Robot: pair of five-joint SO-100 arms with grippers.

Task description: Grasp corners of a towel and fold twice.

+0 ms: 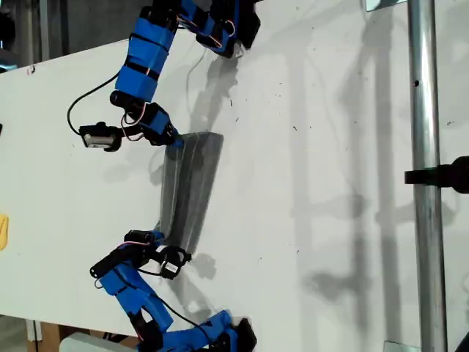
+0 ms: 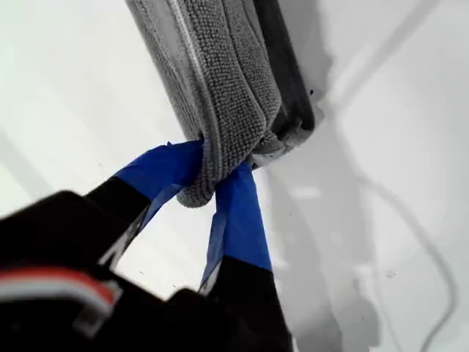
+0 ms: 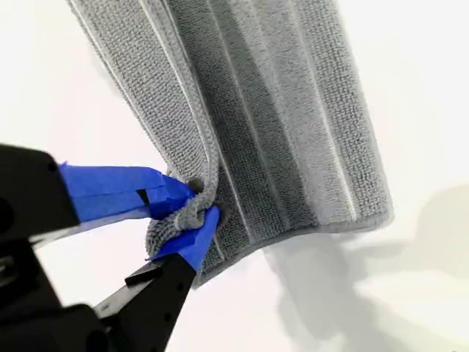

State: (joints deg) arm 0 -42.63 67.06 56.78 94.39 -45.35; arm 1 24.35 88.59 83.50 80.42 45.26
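While the blue arms reach in from the exterior view's top and bottom, the grey striped towel (image 1: 192, 187) hangs between them as a folded strip over the white table (image 1: 330, 183). My first gripper (image 2: 212, 172) pinches a bunched corner (image 2: 196, 192) of the cloth between its blue-taped fingers (image 2: 238, 213). My second gripper (image 3: 192, 209) likewise clamps another gathered corner (image 3: 172, 224).

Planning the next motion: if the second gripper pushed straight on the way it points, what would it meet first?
My second gripper is shut on a towel corner, so it would push straight into the towel's folded layers; past them only bare white table shows, though depth is unclear.
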